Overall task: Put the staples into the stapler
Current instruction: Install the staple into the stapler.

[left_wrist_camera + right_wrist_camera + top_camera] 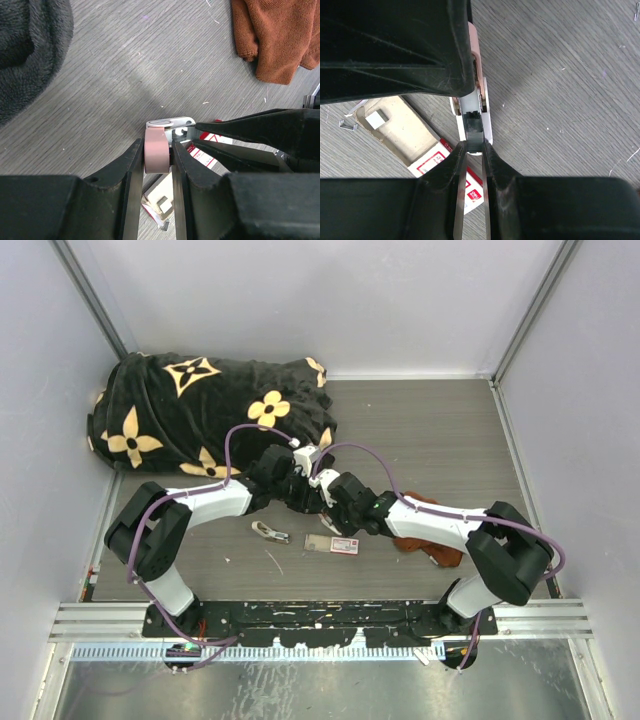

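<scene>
Stapler (169, 121) held above the surface (125, 75) in left wrist view, pink end clamped by left fingers (131, 170), right wrist view shows right fingers (495, 172) pinching its metal channel, open staples box (405, 130) beneath, top view adds flowered blanket (200, 410)

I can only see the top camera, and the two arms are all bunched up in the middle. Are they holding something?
Observer: Yes. The left end effector is clamped on the pink stapler.
Operator: What's the other one doing?
Observer: The right end effector pinches the stapler's other end, where metal shows.
Operator: Is the staple box open?
Observer: Yes, the staple box lies open underneath them.
</scene>
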Controlling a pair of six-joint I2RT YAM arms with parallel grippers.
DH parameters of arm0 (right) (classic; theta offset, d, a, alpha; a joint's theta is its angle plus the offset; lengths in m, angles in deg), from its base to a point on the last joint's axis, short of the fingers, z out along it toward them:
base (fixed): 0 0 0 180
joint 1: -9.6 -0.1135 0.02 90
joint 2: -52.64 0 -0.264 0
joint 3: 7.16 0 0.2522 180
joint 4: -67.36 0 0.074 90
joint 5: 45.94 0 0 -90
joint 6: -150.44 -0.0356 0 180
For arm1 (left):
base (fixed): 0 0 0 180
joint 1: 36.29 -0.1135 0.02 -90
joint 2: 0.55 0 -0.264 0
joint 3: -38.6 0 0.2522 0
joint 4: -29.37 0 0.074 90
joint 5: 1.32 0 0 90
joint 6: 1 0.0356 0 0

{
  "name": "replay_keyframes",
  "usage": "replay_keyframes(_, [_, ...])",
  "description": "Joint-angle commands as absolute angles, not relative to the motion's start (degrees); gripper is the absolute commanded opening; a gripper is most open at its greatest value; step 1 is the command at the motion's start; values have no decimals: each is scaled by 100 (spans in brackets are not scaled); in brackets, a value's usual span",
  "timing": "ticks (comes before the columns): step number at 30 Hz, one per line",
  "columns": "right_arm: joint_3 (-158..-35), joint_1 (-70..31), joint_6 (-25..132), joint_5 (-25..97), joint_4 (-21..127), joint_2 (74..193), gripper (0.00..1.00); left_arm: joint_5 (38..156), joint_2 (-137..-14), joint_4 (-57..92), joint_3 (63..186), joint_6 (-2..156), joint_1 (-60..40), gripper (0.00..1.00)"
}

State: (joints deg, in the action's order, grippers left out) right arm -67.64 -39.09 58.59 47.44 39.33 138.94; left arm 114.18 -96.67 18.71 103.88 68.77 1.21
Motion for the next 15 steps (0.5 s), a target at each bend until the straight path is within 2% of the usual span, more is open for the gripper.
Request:
replay_keyframes(1, [-7010,-3927,5929,4782,4014,13959,9,11540,-9636,2026,10640,6929,149,28])
replay_keyframes(15, [-7072,-3919,6021,4858,4142,14087,9,11552,-9644,2010,10641,6935,146,28])
